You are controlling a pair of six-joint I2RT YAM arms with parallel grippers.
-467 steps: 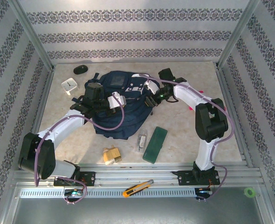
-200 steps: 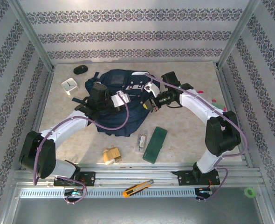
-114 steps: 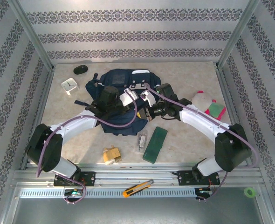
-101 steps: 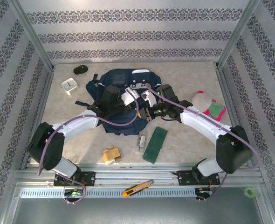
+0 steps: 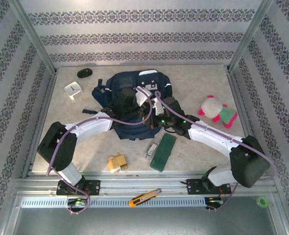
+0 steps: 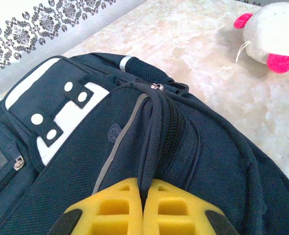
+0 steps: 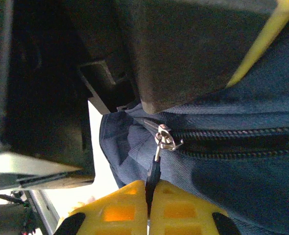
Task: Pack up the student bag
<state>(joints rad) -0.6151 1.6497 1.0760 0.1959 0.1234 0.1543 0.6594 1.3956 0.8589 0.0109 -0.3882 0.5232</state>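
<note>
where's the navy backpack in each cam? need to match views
Top external: large dark navy fabric backpack, far centre, under both arms.
Left wrist: lower left to centre; left tool pinches fabric fold.
Right wrist: right side; right tool shut on zip pull.
Shared landmark: black zipper, both wrist views.

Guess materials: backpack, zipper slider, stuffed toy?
Backpack: woven synthetic fabric by the look, matte navy; a coarse weave shows. Zipper slider: likely metal, with silvery glints. Stuffed toy: plush fabric, fuzzy white pile with pink tips.
</note>
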